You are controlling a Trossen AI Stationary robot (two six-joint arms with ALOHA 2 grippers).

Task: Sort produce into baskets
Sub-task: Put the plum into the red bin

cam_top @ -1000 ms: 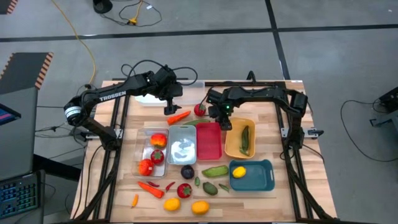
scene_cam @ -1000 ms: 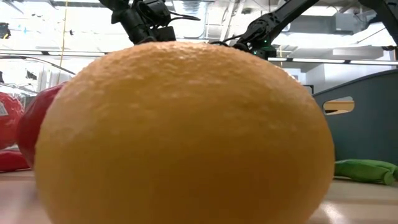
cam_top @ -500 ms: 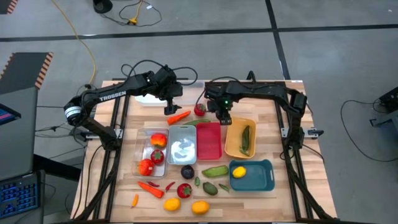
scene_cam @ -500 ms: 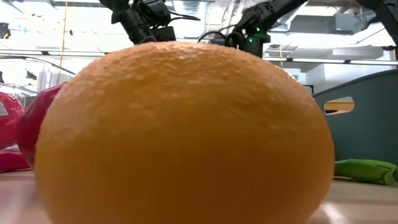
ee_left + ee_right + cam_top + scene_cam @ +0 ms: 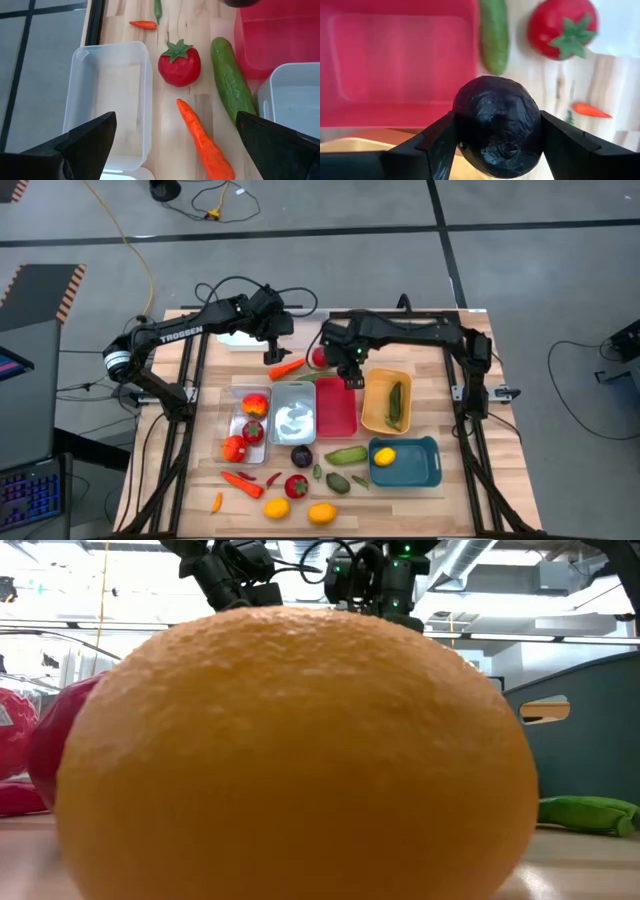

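Right gripper (image 5: 497,135) clenches a dark plum (image 5: 497,125); just beyond lie red basket (image 5: 400,60), cucumber (image 5: 493,35), tomato (image 5: 563,27). Left gripper (image 5: 175,145) gapes over a carrot (image 5: 202,142). Arm (image 5: 185,332) reads "TROSSEN".

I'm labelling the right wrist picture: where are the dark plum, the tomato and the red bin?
dark plum (image 5: 497,125): right wrist view, middle of its front.
tomato (image 5: 563,28): right wrist view, green leafy top.
red bin (image 5: 402,60): right wrist view, bare floor.
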